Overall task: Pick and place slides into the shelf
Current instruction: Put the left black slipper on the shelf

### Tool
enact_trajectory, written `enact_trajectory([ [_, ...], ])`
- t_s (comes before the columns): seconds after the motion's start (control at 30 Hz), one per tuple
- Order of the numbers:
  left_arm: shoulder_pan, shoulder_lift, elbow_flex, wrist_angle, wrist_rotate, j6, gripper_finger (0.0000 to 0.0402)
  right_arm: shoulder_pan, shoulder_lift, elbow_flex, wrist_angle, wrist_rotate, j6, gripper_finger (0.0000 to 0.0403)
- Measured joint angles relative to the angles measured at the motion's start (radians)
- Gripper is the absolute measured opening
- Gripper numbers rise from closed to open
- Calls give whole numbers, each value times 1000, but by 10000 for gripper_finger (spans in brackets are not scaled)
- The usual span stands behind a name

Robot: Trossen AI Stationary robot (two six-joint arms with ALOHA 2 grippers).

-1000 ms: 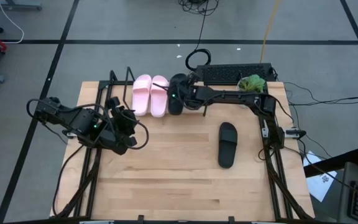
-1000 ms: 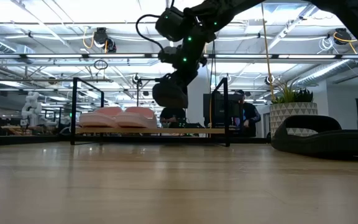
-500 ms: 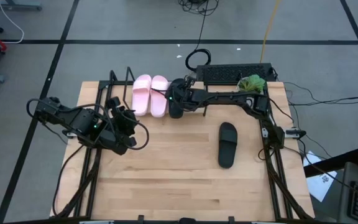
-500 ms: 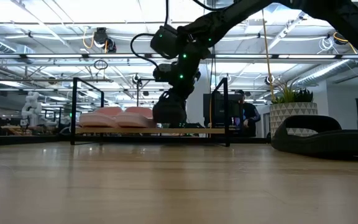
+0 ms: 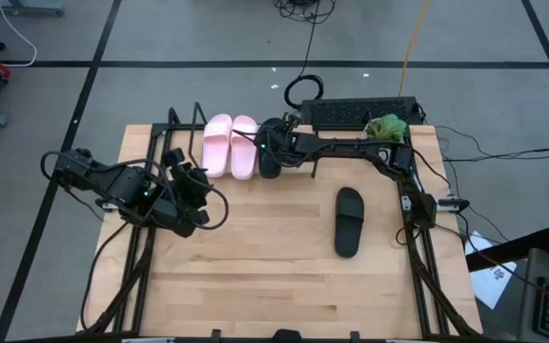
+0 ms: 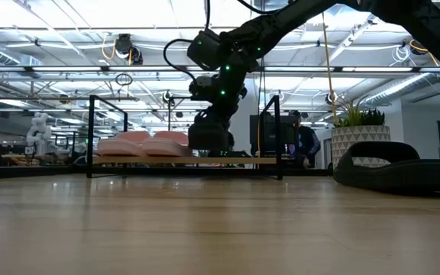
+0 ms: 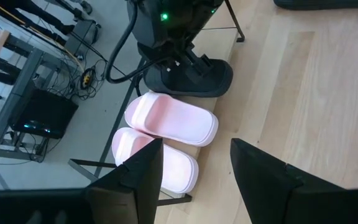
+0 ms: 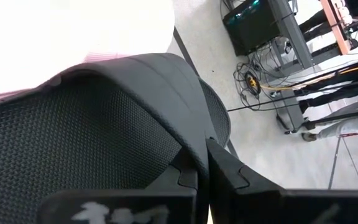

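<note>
Wooden tabletop (image 5: 255, 276) carries the shelf (image 5: 191, 116) at its far edge, with the pink pair (image 5: 231, 145) seated on it. We find the right gripper (image 5: 271, 151) clamped on the strap of a black slide (image 7: 188, 78), which is set beside the pink pair. We judge the placing step near complete; release and a clean withdrawal come next. The second black slide (image 5: 349, 221) lies well apart on the table. The left gripper (image 5: 196, 200) waits, fingers parted, empty.

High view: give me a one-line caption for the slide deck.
Right claw sets a black slide on the shelf beside the pink pair; one black slide waits on the table.
</note>
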Motion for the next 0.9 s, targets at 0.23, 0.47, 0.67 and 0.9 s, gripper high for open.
enact_trajectory([
  [0.23,0,0,0,0,0,3,188,0,0,0,-1,-3,2,0],
  [0.47,0,0,0,0,0,3,188,-1,0,-10,-10,-5,17,0],
  [0.67,0,0,0,0,0,4,188,0,0,-71,-2,-17,56,0],
  [0.9,0,0,0,0,0,16,188,7,-1,-81,62,-18,42,0],
])
